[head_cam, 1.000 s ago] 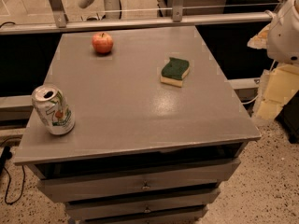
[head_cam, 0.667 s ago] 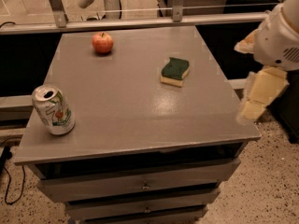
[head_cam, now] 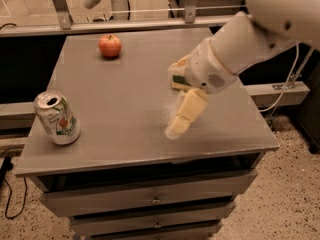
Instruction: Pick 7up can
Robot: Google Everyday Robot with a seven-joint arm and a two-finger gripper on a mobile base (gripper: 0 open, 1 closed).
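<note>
— At the near left corner of the tabletop [head_cam: 125,99] stands the 7up can [head_cam: 56,118], upright, its pull-tab top showing, close to the left edge. Has anything touched it?

— No. It sits just where it sat a second ago. What changed is the gripper [head_cam: 175,99]. A second ago it hung out past the right edge. Now the arm [head_cam: 240,49] has swung it in over the right half of the tabletop.

— And the jaws?

— Wide apart, holding nothing. One pale finger [head_cam: 186,111] points down toward the near left. The other shows farther back, in front of the sponge [head_cam: 175,82].

— Is it going for the sponge, then?

— I judge not. It overlaps the sponge in this view but seems to pass above it, though I cannot tell how high. The sweep runs right to left, which is the way to the can.

— How far is there to go?

— The can is well apart from the gripper, with a bare stretch of tabletop between them. The reach is under way; the grasp has not begun.

— Anything in the path?

— The apple [head_cam: 110,45] lies at the far left, clear of the can and of a straight line toward it. The next move, as I see it, is to carry on leftward and nearer, come down to the can's height, and set the jaws on either side of it before closing. The can stands near the edge, so a nudge from the right could tip it or push it off.
</note>
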